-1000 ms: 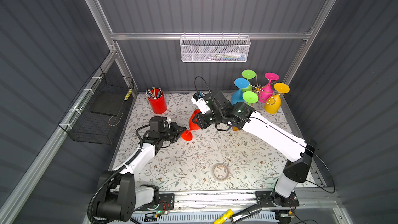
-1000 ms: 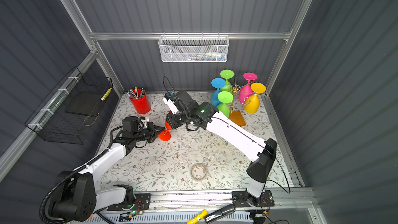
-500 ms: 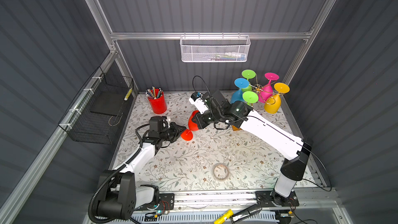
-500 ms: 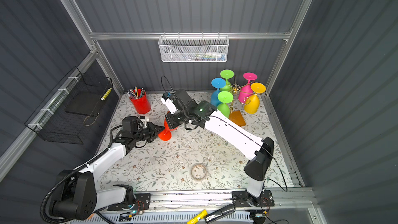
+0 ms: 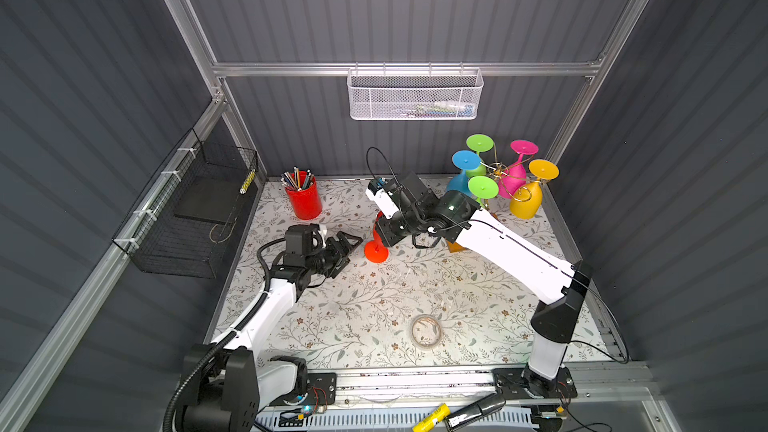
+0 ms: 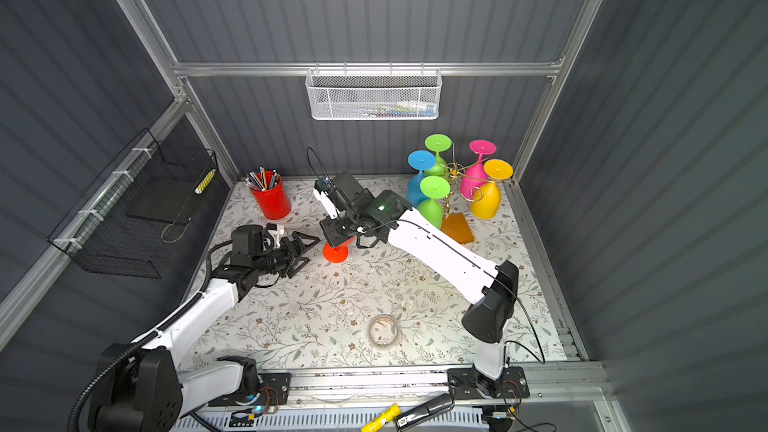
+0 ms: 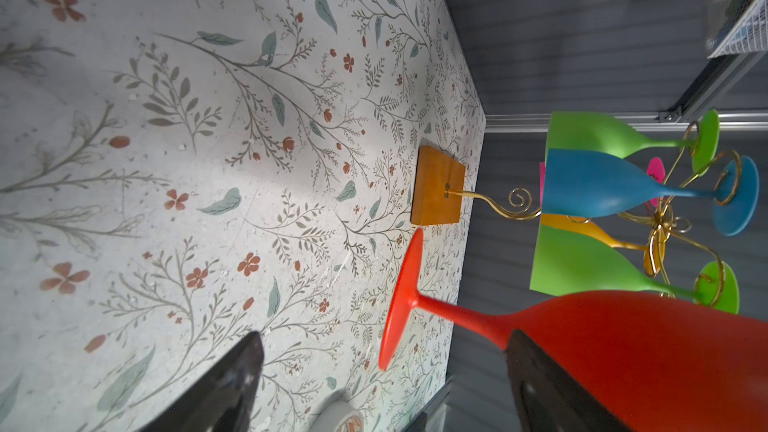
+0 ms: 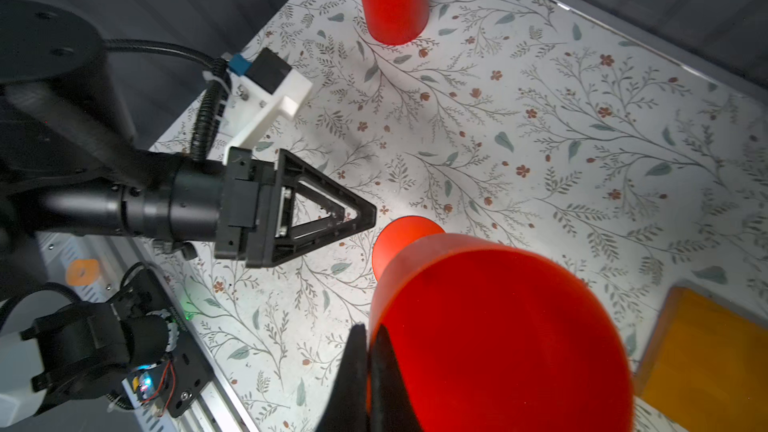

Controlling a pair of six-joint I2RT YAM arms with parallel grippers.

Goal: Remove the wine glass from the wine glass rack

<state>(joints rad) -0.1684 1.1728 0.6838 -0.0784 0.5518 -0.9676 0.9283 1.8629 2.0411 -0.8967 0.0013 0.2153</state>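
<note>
Fingers spread, the left gripper (image 5: 351, 248) waits just beside the red wine glass (image 5: 376, 252), which is tilted low over the floral mat (image 5: 374, 305), its rim pinched by the right gripper (image 8: 368, 338), already clear of the wine glass rack (image 6: 457, 228) holding five others; apparently only setting it down remains.

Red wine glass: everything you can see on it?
The red wine glass is opaque matte orange-red, plastic-looking: round foot, slim stem, wide bowl. It is off the rack, foot down, tilted, over the floral mat; contact there is unclear. The right gripper is shut on its bowl rim. The left gripper, open, is near its foot.
</note>
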